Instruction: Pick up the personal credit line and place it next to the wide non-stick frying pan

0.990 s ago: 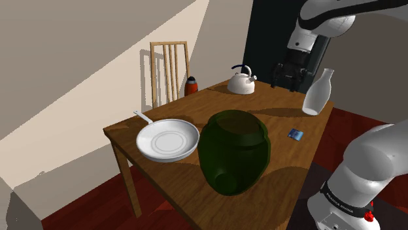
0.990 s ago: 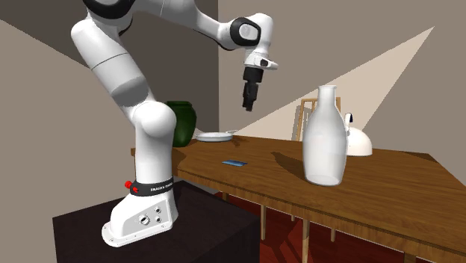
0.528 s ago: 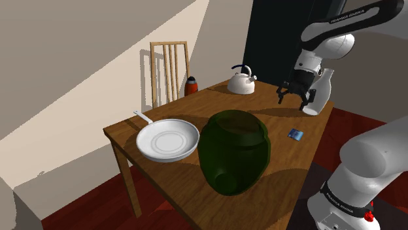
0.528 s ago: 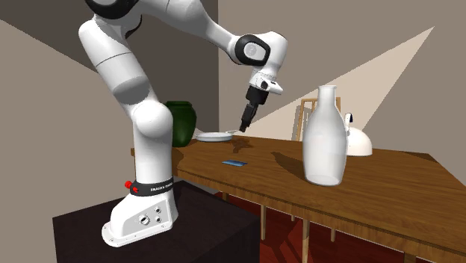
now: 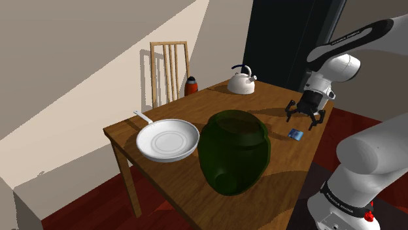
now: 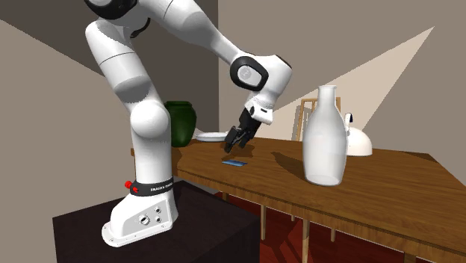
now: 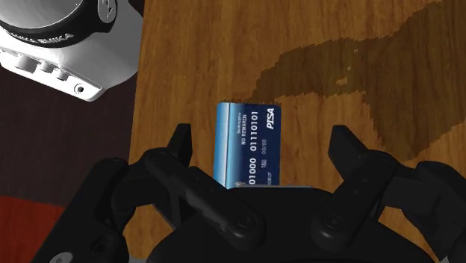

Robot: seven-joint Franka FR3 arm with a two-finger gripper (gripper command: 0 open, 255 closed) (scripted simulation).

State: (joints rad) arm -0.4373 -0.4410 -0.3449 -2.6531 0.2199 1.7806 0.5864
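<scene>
Claw: gripper (image 7: 263,142) spread wide, holding nothing.
Card: blue credit card (image 7: 249,146) flat on wooden table (image 5: 196,104), near its stand-side edge.
Relation: card beneath claw, between fingers, touching neither.

A blue credit card (image 5: 295,134) with white digits lies flat right of centre in the shoulder view; the white frying pan (image 5: 167,140) sits left, well apart.

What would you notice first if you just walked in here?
Probably the big dark green jar in the middle of the wooden table, beside a white frying pan. Next, the robot's black hand, open, hanging just above a small blue card near the table's edge.
</scene>
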